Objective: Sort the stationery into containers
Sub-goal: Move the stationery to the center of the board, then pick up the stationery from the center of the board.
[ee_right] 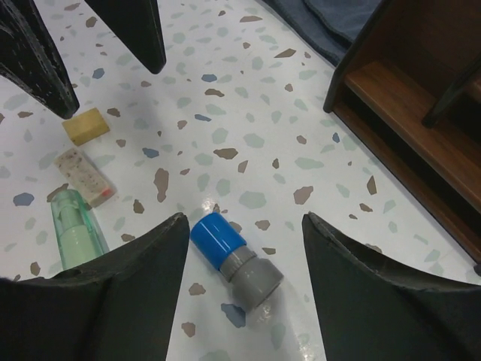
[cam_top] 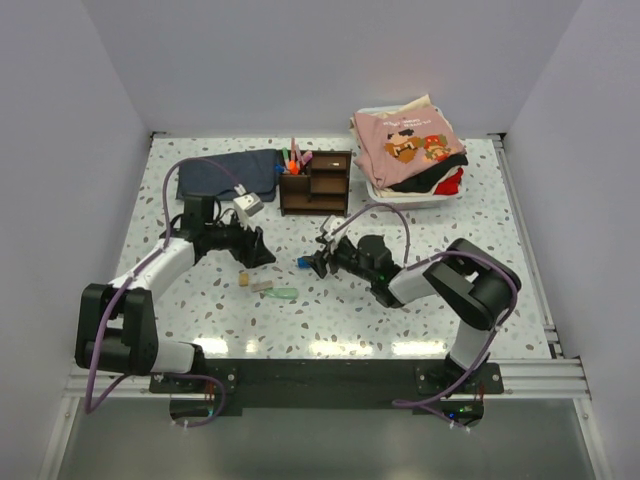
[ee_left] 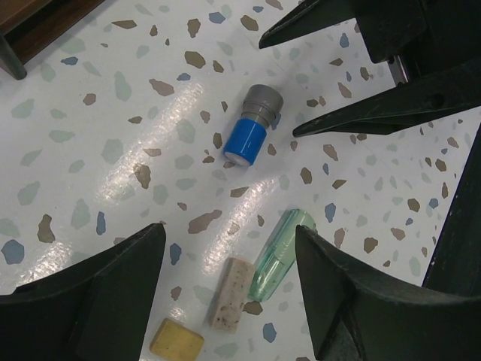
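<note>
A tiny blue-capped grey bottle (cam_top: pixel 303 264) lies on its side on the speckled table. My right gripper (cam_top: pixel 318 262) is open, low over it, and the bottle (ee_right: pixel 234 259) lies beyond its fingertips. My left gripper (cam_top: pixel 258 250) is open and empty, just above a pale green tube (ee_left: pixel 282 254), a speckled eraser (ee_left: pixel 231 293) and a tan eraser (ee_left: pixel 176 340). The bottle also shows in the left wrist view (ee_left: pixel 254 129). The dark brown organiser (cam_top: pixel 315 182) stands at the back, with several pens (cam_top: pixel 293 160) upright in its left compartment.
A dark blue folded cloth (cam_top: pixel 228 173) lies left of the organiser. A white bin (cam_top: pixel 432 197) with pink clothes stands at the back right. The two grippers face each other closely, and the left gripper's fingers (ee_right: pixel 45 68) show in the right wrist view.
</note>
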You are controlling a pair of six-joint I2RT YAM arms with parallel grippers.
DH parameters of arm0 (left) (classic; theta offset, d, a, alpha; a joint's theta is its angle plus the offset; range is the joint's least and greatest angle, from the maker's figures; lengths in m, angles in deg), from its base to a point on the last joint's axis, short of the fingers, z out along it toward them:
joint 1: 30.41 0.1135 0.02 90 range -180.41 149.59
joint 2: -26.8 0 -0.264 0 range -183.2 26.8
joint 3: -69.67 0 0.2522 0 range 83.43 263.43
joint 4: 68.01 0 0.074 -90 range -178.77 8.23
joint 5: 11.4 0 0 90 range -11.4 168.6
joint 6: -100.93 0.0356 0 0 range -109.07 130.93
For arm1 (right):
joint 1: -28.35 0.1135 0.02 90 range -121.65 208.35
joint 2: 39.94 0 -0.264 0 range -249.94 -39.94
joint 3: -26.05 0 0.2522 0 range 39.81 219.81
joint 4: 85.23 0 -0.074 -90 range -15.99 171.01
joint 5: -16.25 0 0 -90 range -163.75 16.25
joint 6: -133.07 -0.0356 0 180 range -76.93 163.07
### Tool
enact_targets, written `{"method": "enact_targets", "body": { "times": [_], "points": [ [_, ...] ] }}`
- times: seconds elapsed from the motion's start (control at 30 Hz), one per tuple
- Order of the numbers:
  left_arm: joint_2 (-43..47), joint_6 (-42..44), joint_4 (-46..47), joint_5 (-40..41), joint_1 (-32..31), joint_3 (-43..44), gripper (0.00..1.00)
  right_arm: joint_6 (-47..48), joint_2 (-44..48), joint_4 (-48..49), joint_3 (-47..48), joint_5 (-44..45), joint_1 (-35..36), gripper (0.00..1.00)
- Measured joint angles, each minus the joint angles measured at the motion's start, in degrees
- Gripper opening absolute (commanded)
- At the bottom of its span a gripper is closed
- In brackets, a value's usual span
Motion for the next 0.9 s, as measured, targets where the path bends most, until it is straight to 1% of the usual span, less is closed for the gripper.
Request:
{"method": "enact_targets", "body": {
  "times": [0.23,0.27,0.3,0.37,0.4,0.53,0.6,0.7,0.83,0.9],
  "points": [
    [-0.22,-0.07,0.79,-0.28,0.0,-0.76,0.74,2.08,5.42,-1.29,-2.58,0.35,0.07,0.66],
    [-0.22,-0.37,0.94,-0.26,0.0,-0.76,0.74,3.21,6.08,-1.86,-2.56,-0.15,0.07,0.65],
    [-0.22,-0.57,1.09,-0.2,0.0,-0.76,0.74,5.49,7.41,-4.85,-1.95,-1.4,0.07,0.63],
    [-0.2,-0.94,1.07,-0.02,0.0,-0.76,0.74,10.23,9.22,-13.97,1.36,-5.03,0.09,0.58],
    [-0.15,-1.03,0.94,0.33,0.0,-0.76,0.74,13.46,9.44,-21.33,5.18,-7.17,0.15,0.58],
    [0.98,-0.63,-1.77,3.21,0.04,-0.68,0.75,28.81,7.02,-51.52,26.75,-14.51,1.38,0.58],
    [1.88,0.17,-4.17,5.14,0.24,-0.31,0.73,36.83,5.44,-63.93,35.74,-15.87,2.58,0.57],
    [3.54,1.68,-7.69,8.33,1.4,0.57,0.74,48.85,1.22,-82.71,48.04,-16.39,5.29,0.57],
    [6.19,1.49,-9.99,12.28,4.7,1.77,0.74,58.84,-5.7,-101.48,55.76,-15.58,7.76,0.57],
    [7.06,0.81,-10.32,13.51,6.95,2.56,0.74,61.57,-9.42,-108.19,57.81,-14.82,8.31,0.57]
  ]
}}
